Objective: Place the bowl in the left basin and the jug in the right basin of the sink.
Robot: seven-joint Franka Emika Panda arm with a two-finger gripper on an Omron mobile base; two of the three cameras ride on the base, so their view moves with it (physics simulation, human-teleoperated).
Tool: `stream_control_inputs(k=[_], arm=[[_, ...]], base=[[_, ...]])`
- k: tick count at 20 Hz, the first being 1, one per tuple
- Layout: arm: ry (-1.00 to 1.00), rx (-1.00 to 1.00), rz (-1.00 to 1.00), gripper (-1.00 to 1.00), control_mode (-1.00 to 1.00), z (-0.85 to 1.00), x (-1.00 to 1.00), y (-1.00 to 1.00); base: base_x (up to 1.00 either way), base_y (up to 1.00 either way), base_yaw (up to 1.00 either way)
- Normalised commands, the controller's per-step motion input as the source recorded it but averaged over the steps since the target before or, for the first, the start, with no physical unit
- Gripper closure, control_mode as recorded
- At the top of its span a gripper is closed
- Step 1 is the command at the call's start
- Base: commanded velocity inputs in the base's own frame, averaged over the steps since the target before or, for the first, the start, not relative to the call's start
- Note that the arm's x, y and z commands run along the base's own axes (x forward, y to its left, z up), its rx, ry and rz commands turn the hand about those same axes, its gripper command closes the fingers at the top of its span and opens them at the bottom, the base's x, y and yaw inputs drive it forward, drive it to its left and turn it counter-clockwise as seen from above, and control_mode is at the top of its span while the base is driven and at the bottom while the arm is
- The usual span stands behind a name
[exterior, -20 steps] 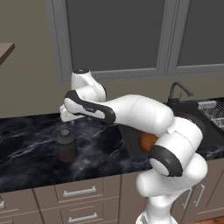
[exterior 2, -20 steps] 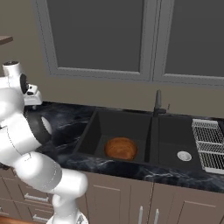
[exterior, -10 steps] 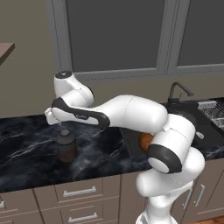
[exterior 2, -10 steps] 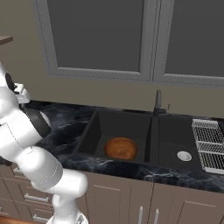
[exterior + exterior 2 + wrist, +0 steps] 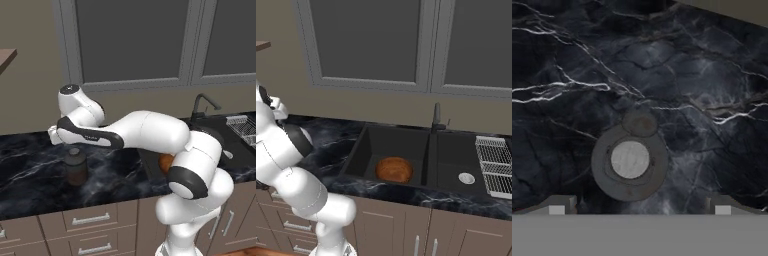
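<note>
The jug (image 5: 76,166) stands upright on the black marble counter, left of the sink (image 5: 428,155). From above it appears as a dark round body with a pale cap (image 5: 629,160). My gripper (image 5: 639,209) hangs over it, open, its fingertips (image 5: 558,207) set wide to either side and nothing between them. In the left base view my hand sits just above and left of the jug. The reddish-brown bowl (image 5: 393,170) lies on the floor of the left basin (image 5: 362,150). The right basin (image 5: 451,152) holds just its silver drain (image 5: 466,177).
A dark faucet (image 5: 436,117) rises behind the sink's divider. A wire dish rack (image 5: 495,160) sits over the right side of the sink. Windows run along the wall behind. Drawers and cabinet doors (image 5: 90,220) front the counter.
My arm has swung left along the counter and the hand now sits over the jug. The jug and the bowl have stayed put. The gripper remains open.
</note>
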Motion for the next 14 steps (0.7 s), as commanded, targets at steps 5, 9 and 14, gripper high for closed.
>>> stream_control_inputs(k=[5,9,14], arm=[[0.08,0.18,0.0,-1.0,-1.0,-0.11,0.06,-0.02],[0.01,0.03,0.0,-1.0,-1.0,-0.1,0.0,0.05],[0.0,0.0,0.0,-1.0,-1.0,-0.04,0.0,0.0]], base=[[0.0,0.0,0.0],[0.0,0.0,0.0],[0.0,0.0,0.0]])
